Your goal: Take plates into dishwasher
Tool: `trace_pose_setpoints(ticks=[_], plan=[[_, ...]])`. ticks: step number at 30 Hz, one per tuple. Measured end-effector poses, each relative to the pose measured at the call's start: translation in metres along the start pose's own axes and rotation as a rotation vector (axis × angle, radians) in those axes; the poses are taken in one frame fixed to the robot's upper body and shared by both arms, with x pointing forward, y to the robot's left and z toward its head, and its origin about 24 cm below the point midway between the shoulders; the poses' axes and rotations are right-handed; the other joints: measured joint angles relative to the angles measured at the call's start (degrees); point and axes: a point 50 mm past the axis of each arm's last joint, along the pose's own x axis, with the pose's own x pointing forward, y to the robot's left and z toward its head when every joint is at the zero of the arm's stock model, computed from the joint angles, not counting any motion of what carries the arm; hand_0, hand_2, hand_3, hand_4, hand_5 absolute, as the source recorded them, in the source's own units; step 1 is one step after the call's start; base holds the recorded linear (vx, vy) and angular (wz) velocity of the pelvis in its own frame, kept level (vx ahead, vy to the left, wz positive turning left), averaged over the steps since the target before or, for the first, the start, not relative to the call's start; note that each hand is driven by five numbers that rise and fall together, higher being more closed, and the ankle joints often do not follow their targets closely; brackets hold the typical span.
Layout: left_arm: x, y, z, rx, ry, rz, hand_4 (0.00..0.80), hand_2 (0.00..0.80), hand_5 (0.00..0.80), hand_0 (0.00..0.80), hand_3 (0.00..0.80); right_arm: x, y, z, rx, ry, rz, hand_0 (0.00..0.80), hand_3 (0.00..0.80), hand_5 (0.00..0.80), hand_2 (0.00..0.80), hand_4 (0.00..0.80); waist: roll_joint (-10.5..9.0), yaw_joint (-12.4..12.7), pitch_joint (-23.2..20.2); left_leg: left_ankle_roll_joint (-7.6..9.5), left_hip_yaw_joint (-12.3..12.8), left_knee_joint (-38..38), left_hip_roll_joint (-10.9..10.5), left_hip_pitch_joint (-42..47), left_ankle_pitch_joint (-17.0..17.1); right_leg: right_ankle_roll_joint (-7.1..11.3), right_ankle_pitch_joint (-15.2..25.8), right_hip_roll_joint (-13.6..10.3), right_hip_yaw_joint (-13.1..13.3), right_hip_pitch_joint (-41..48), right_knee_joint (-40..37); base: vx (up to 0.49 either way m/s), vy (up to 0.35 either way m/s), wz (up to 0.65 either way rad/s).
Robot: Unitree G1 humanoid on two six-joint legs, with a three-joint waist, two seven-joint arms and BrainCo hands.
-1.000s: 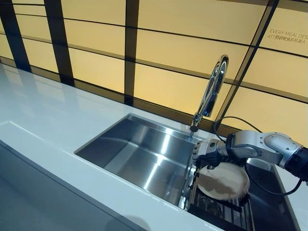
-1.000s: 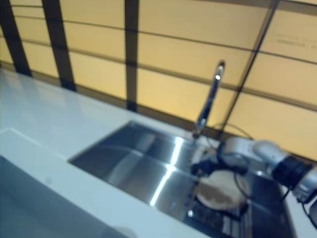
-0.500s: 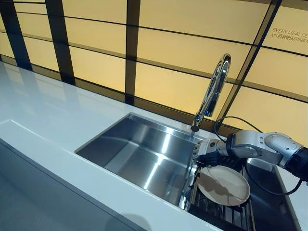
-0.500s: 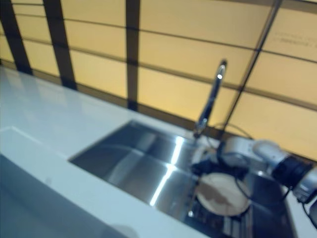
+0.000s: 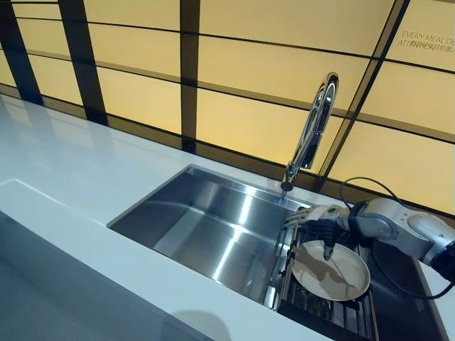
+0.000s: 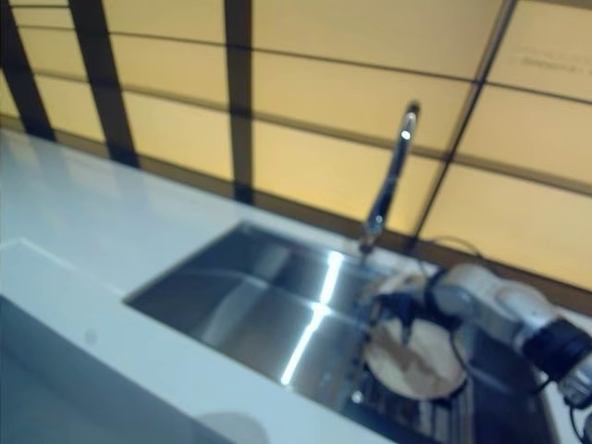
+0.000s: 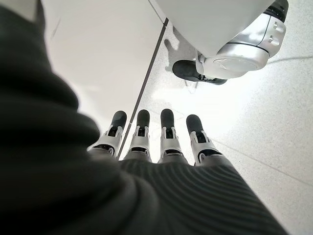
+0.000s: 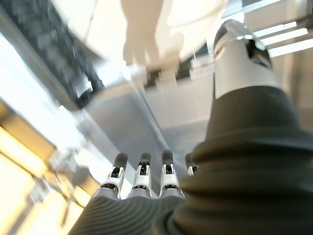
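Observation:
A round cream plate lies flat on a dark wire rack just right of the sink. My right hand hovers at the plate's far rim with its fingers straight and spread, and its thumb points down over the plate. The right wrist view shows those straight fingers, the thumb and the plate beyond them, with nothing held. My left hand appears only in the left wrist view, hanging open over the floor.
A deep steel sink lies left of the rack, with a tall chrome tap behind it. A white countertop runs left and along the front. Yellow wall panels with dark strips stand behind.
The plate was tilted in my right hand and now lies flat on the rack. The hand has let go, opened its fingers and drawn slightly right.

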Motion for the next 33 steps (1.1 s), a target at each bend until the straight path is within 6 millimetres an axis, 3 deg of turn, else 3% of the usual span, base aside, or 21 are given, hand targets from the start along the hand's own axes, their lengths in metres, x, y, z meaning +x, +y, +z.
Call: trace_pose_setpoints(ticks=[4,10,13,22,33], plan=[[0.0,-0.001,0.002,-0.002,-0.007,-0.001,0.0,0.0,0.0,0.0,0.0,0.001,0.013,-0.005,0.033,0.028,0.04,0.0,0.0,0.0,0.0,0.0,0.51,-0.7,0.3,0.02,1.4,0.0,0.2,0.2,0.0,-0.17,0.1,0.1,0.4,0.0,0.0,-0.003,0.006,-0.05],[0.002,-0.002,0.009,-0.004,-0.029,-0.003,0.0,0.0,0.0,0.0,0.0,-0.003,0.019,-0.018,0.095,0.108,0.038,0.0,0.0,0.0,0.0,0.0,0.74,-1.9,0.5,0.02,1.5,0.0,0.2,0.3,0.0,-0.17,0.1,0.0,0.5,0.1,0.0,-0.001,0.003,-0.01],[0.002,-0.002,0.011,-0.012,-0.032,-0.003,0.0,0.0,0.0,0.0,0.0,-0.005,0.032,-0.023,0.145,0.159,0.054,0.0,0.0,0.0,0.0,0.0,0.99,-2.1,0.6,0.03,1.6,0.0,0.2,0.4,0.0,-0.18,0.1,0.0,0.5,0.1,0.0,0.0,0.0,0.0],[0.003,-0.008,0.011,-0.022,-0.029,-0.013,0.0,0.0,0.0,0.0,0.0,0.007,0.054,-0.022,0.234,0.215,0.067,0.0,0.0,0.0,0.0,0.0,2.48,-2.3,1.5,0.05,2.7,-0.1,0.4,0.8,0.0,0.0,0.0,0.1,1.1,0.2,0.0,-0.003,0.003,-0.03],[0.004,-0.01,0.013,-0.025,-0.034,-0.015,0.0,0.0,0.0,0.0,0.0,0.011,0.066,-0.019,0.286,0.232,0.099,0.0,0.0,0.0,0.0,0.0,2.61,-2.3,1.6,0.08,2.9,-0.3,0.4,1.0,0.0,-0.19,0.1,0.1,1.0,0.3,0.0,0.0,0.0,0.0]])
